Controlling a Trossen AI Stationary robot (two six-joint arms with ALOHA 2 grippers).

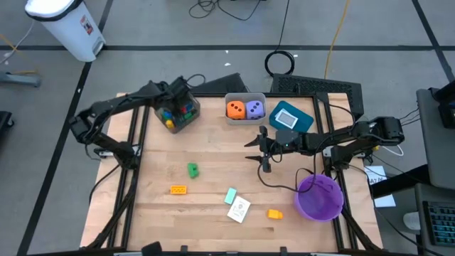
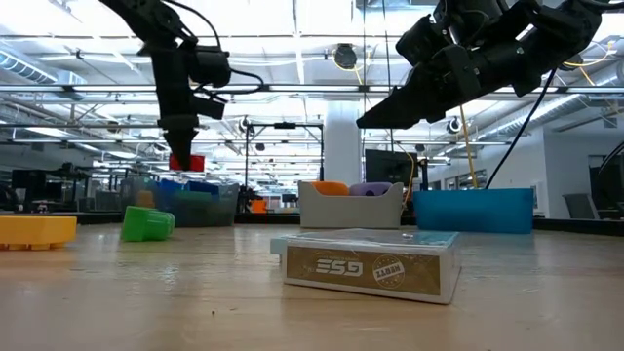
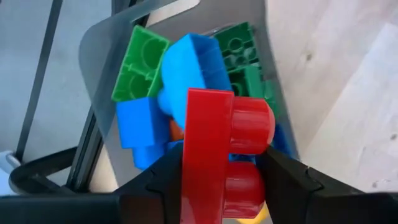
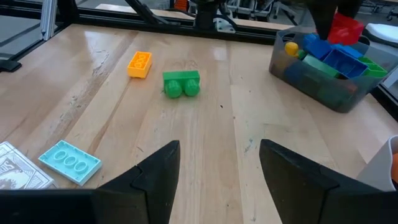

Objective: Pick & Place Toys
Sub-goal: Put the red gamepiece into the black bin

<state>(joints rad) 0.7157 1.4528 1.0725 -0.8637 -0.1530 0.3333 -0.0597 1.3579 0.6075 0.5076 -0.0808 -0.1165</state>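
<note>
My left gripper (image 3: 217, 186) is shut on a red two-stud block (image 3: 217, 137) and hovers over the clear bin (image 1: 196, 111) at the table's far left. That bin holds green, blue and yellow blocks. In the low view the red block (image 2: 187, 162) hangs just above the bin's rim. My right gripper (image 1: 253, 151) stands open in mid-air over the middle of the table, nothing between its fingers. A green block (image 1: 193, 169), an orange block (image 1: 178, 189), a teal block (image 1: 230, 195), a card pack (image 1: 239, 209) and an orange-yellow block (image 1: 274, 212) lie on the table. My left gripper pinches the red block between its two fingers, one finger (image 3: 283, 180) against the studded face and the other on the opposite flat face (image 3: 196, 183). The fingers come from above, pointing steeply down. The block hangs clear of the blocks in the bin.
A grey bin (image 1: 245, 97) with an orange and a purple die stands at the far middle, with a teal bin (image 1: 306, 122) to its right. A purple bowl (image 1: 318, 206) sits near the right front. Bare wood lies between the loose toys.
</note>
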